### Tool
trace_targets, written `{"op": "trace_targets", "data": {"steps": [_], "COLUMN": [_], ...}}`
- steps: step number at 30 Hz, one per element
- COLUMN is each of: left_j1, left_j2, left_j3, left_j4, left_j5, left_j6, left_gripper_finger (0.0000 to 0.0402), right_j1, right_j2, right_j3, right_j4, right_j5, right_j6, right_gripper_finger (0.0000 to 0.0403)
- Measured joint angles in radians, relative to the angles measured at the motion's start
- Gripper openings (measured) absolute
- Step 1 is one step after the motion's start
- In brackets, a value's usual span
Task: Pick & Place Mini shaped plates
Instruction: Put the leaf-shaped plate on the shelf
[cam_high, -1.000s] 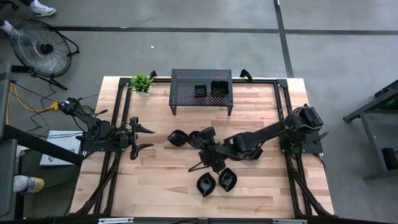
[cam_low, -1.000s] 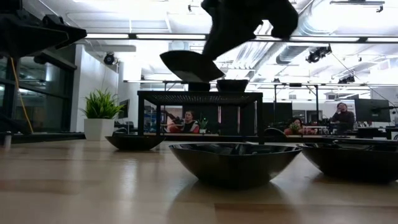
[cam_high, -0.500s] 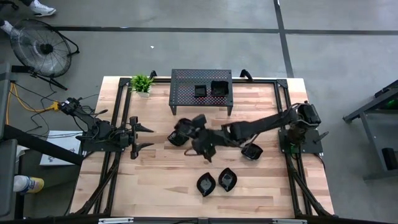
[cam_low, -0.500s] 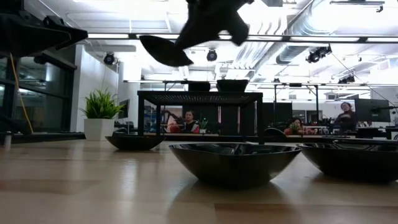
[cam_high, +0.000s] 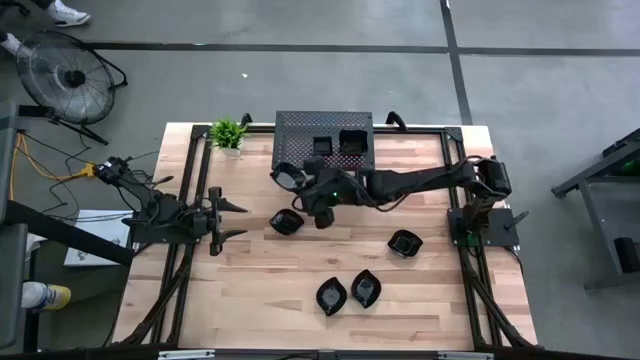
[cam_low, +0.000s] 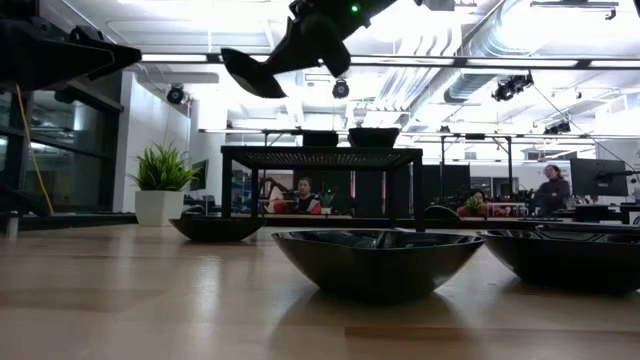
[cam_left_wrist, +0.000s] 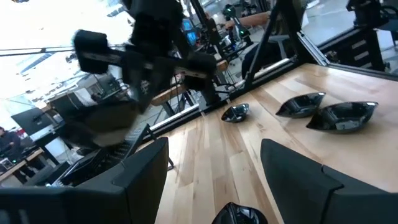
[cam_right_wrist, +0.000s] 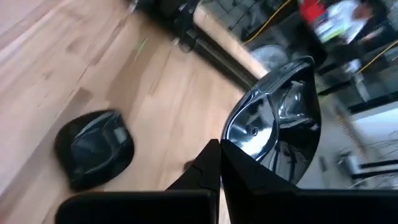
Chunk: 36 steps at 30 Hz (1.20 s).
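Observation:
My right gripper (cam_high: 300, 184) reaches across the table to just in front of the black perforated stand (cam_high: 298, 128) and is shut on a leaf-shaped glossy black mini plate (cam_right_wrist: 280, 121), which the low view shows high in the air (cam_low: 255, 72). Two mini plates (cam_high: 321, 146) (cam_high: 352, 141) sit on the stand's top. Others rest on their bases on the wood: one just below the gripper (cam_high: 287, 222), one toward the right (cam_high: 404, 243), and two near the front (cam_high: 331, 296) (cam_high: 366, 288). My left gripper (cam_high: 237, 221) waits open at the table's left side. My right gripper pinches the plate's rim at its narrow end (cam_right_wrist: 235, 142) between its two shut fingers. The rest of the plate sticks out beyond the fingertips. It is lifted clear of the table and tilted, with its hollow side showing in the wrist view.
A small potted plant (cam_high: 229, 133) stands at the table's far left corner beside the stand. Black frame rails (cam_high: 452, 160) run along the table's sides. People sit in the room beyond the table (cam_low: 300, 190). Open wood lies at the near left.
My right gripper has swung from the table's middle toward the far edge and the left, rising as it went, and now stands before the stand's left end. It has stayed shut on the plate, which has travelled with it clear of the table.

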Motion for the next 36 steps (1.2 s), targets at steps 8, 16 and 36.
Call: {"op": "trace_targets", "data": {"steps": [8, 16, 36], "left_j1": [0.000, 0.000, 0.001], "left_j2": [0.034, 0.150, 0.708], "left_j3": [0.002, 0.046, 0.266], "left_j4": [0.013, 0.043, 0.222], "left_j5": [-0.083, -0.046, -0.059], "left_j6": [-0.041, 0.088, 0.733], "left_gripper_finger": [0.0250, 0.0250, 0.0215], "right_j1": [0.074, 0.153, 0.169], "right_j2": [0.003, 0.003, 0.003], "right_j3": [-0.001, -0.001, -0.001], "right_j4": [-0.288, -0.366, -0.372], "right_j5": [0.025, -0.047, -0.172], "right_j6": [0.157, 0.274, 0.287], "right_gripper_finger": [0.0000, 0.0000, 0.0000]}}
